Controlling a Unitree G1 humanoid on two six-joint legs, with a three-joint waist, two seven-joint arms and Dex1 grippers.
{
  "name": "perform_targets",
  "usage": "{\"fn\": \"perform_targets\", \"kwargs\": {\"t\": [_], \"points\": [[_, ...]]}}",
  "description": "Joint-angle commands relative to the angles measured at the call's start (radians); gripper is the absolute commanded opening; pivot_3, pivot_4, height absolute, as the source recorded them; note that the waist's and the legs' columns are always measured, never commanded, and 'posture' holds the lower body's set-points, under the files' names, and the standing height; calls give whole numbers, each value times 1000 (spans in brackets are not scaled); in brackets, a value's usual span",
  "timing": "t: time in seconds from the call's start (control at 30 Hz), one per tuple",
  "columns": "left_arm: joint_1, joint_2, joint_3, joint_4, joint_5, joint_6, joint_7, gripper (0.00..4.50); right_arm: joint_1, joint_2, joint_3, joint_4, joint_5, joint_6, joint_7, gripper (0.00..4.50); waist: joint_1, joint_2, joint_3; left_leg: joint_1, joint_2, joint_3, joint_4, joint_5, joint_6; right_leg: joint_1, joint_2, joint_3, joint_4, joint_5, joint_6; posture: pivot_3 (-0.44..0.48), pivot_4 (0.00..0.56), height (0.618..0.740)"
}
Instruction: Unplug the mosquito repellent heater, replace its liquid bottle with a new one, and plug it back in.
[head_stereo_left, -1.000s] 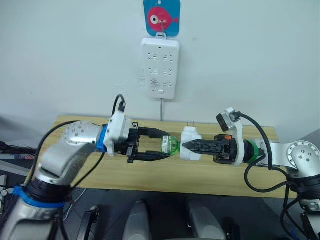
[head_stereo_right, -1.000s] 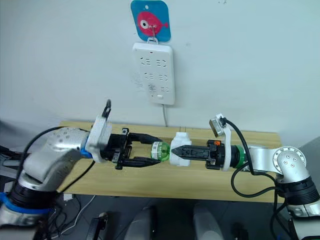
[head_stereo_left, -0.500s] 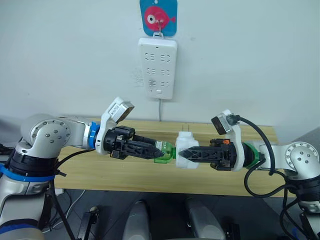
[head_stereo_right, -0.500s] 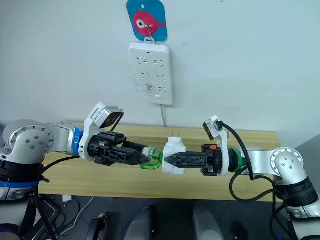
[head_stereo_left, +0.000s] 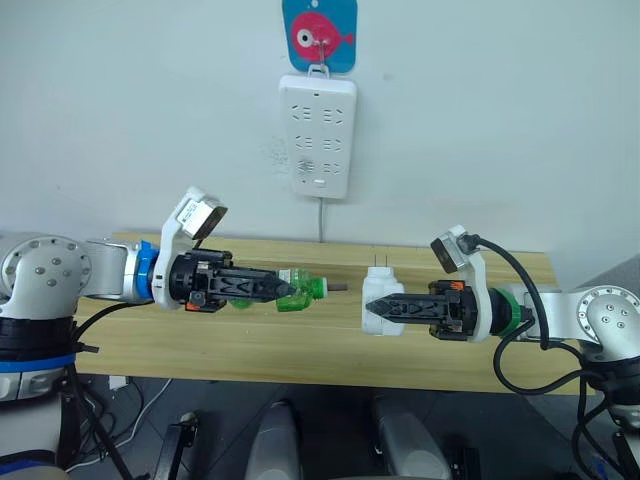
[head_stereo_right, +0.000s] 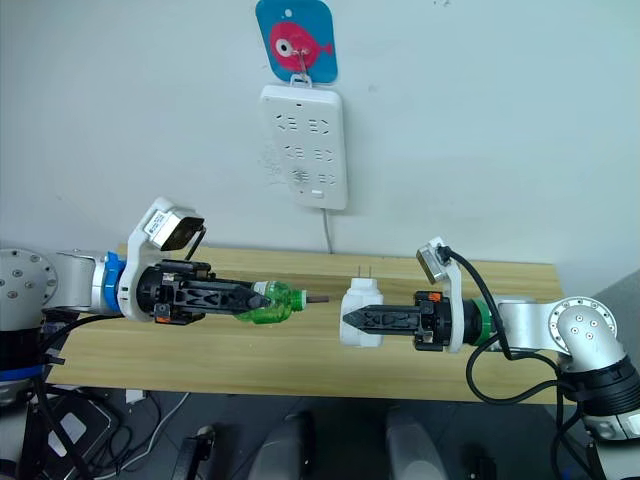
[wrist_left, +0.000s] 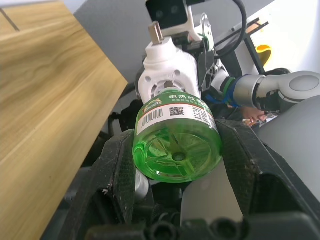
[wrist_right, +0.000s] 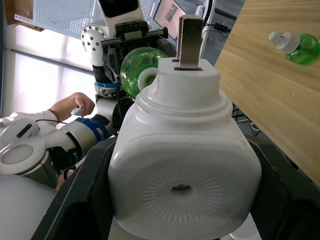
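Wooden table (head_stereo_left: 300, 345) runs left-right below both arms, white wall behind.

Nearest, both held above the table:
- Left gripper (head_stereo_left: 268, 288) is pinched on the old bottle (head_stereo_left: 298, 288), which lies horizontal with its dark wick pointing right at the heater. Left wrist view confirms the fingers (wrist_left: 119, 165) clamp its green body from both sides.
- Right gripper (head_stereo_left: 385, 304) is clamped on the heater (head_stereo_left: 379, 300), prongs up. Right wrist view shows the fingers (wrist_right: 90, 175) pressed to its flanks.

Key relation: bottle and heater are apart, a clear gap between wick tip and heater's left side. Both sit roughly on one left-right axis, so the bottle looks fully out of its socket. Heater is unplugged.

Farther back on the table: the new bottle (wrist_right: 299, 46) with its white cap, standing upright on the wood. Judging from the right wrist view, it seems to stand nearer the left arm's side, though exact placement is hard to fix.

Far: power strip (head_stereo_left: 318, 136) hangs on the wall under a blue tag with a pink fish (head_stereo_left: 319, 30), above and between the two grippers.

A person's hand (wrist_right: 75, 105) shows in the right wrist view, behind the robot.

Judgement: removal done; left arm likely has to put down the old bottle before taking the new one. Cap must come off first.
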Motion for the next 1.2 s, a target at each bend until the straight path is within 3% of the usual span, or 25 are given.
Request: {"fn": "perform_targets", "kwargs": {"t": [0.03, 0.17, 0.33, 0.43, 0.57, 0.83, 0.97, 1.0, 1.2], "points": [[44, 34, 29, -74, 23, -34, -62, 2275, 9, -19, -43, -23, -22, -8, -1, 3051, -1, 0, 0, 0, 0, 0, 0, 0, 0, 0, 0, 0, 0, 0, 0, -88, 230, 723], [109, -1, 47, -120, 113, -161, -45, 2275, 42, -68, -50, 13, -281, -18, -37, 3051, 1, 0, 0, 0, 0, 1, 0, 0, 0, 0, -1, 0, 0, 0, 0, -95, 236, 723], [247, -15, 11, -255, 280, -383, -93, 2275, 38, -109, 87, 84, -823, -108, -77, 3051, 1, 0, 0, 0, -1, 4, 0, 0, 0, -1, -1, 3, -1, 0, 0, -98, 242, 723], [311, -25, -18, -318, 349, -470, -108, 2275, 24, -145, 223, 127, -1131, -208, 7, 3051, 1, 0, 0, 0, -1, 7, 0, 0, 0, -3, -2, 6, -1, 0, 0, -97, 245, 723], [325, -57, -30, -346, 367, -500, -86, 2275, -27, -116, 302, 246, -1335, -262, 124, 3051, 1, 0, 1, 0, -1, 8, 0, 0, 0, -4, -2, 6, -1, 0, 0, -93, 246, 723], [333, -100, -48, -365, 389, -514, -53, 2275, -91, -33, 318, 415, -1561, -299, 292, 3051, -1, 0, 1, 0, -1, 8, 0, 0, 0, -4, -2, 6, 0, 3, -4, -87, 247, 723], [339, -112, -52, -370, 400, -518, -51, 2275, -91, -4, 285, 435, -1612, -283, 324, 4355, 0, 0, 1, 0, -1, 7, 0, 0, 0, -3, -2, 5, 0, 3, -4, -93, 244, 723], [337, -116, -53, -368, 403, -519, -50, 2275, -90, 3, 271, 435, -1618, -275, 325, 4500, 0, 0, 1, 0, -1, 7, 0, 0, 0, -3, -2, 5, 0, 3, -4, -96, 243, 723], [327, -132, -57, -346, 430, -546, -48, 2275, -55, -16, 173, 334, -1634, -242, 351, 4500, 0, 0, 1, 0, -1, 7, 0, 0, 0, -3, -2, 5, 1, 3, -4, -106, 236, 723]]}}
